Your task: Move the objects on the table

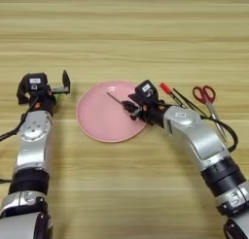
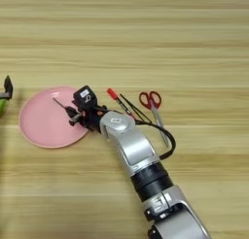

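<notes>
The right arm reached in from the near right corner of the tabletop (image 1: 124, 34), its silver forearm slanting toward the round pink plate (image 1: 97, 121). At the plate's right rim the right end effector (image 1: 132, 108) hung just above the pink surface, its black fingers pinched on the screwdriver (image 1: 116, 99), whose thin shaft pointed up and left over the plate's middle; the handle was mostly hidden inside the grip.

On the other side of the plate, the left arm lay along the near left of the tabletop, and the left end effector (image 1: 62, 82) sat just left of the plate's rim, apart from it, its fingers spread with nothing between them.

Right of the plate, a little beyond the right end effector, the red-capped pen (image 1: 170, 93) lay on the wood with its cap toward the plate. Just beside it, on the side away from the plate, lay the thin black sticks (image 1: 188, 103), slanting down and right. Furthest from the plate were the red-handled scissors (image 1: 208, 101), closed, handles on the far side, blades pointing toward the near edge
</notes>
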Robot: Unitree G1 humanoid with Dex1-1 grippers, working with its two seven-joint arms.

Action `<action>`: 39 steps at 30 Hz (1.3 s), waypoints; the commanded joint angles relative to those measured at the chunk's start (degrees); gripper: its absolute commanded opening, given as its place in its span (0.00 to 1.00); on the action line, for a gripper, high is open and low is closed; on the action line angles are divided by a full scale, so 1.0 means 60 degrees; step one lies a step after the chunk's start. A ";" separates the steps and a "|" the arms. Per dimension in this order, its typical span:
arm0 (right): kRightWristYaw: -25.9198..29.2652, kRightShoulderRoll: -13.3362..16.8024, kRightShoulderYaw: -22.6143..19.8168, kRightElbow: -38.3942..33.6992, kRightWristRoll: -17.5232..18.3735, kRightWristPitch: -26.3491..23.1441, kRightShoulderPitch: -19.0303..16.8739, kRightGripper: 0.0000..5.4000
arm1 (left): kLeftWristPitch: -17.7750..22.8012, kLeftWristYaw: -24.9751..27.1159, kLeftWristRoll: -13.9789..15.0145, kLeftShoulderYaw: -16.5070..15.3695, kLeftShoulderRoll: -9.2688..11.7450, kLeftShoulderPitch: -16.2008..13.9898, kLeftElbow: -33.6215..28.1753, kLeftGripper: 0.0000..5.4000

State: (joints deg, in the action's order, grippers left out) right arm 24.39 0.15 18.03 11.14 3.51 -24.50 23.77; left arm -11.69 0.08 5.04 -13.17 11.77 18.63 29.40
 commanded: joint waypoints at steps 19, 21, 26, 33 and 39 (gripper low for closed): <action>0.0142 0.0083 -0.0154 0.0980 -0.0231 0.0309 0.0882 0.76 | 0.0162 -0.0082 0.0051 -0.0051 -0.0050 -0.0167 -0.0201 1.00; 0.0311 0.0152 -0.0005 0.1260 -0.0364 0.0473 0.0985 0.79 | 0.0163 -0.0080 0.0052 -0.0050 -0.0052 -0.0176 -0.0216 1.00; 0.0446 0.0256 0.0250 0.2374 -0.0904 0.1274 0.1393 0.92 | 0.0164 -0.0074 0.0053 -0.0047 -0.0051 -0.0184 -0.0236 1.00; 0.0007 0.0403 0.0273 0.2721 -0.1594 0.2039 0.1501 1.00 | 0.0174 -0.0084 0.0055 -0.0051 -0.0058 -0.0210 -0.0283 1.00; 0.0193 0.0694 0.0635 0.2603 -0.2185 0.2300 0.1347 1.00 | 0.0170 -0.0089 0.0064 -0.0068 -0.0049 -0.0208 -0.0282 1.00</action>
State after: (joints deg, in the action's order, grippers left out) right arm 24.74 3.64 21.06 27.22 -8.68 -11.37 31.49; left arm -11.59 0.04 5.06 -13.27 11.77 17.80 28.25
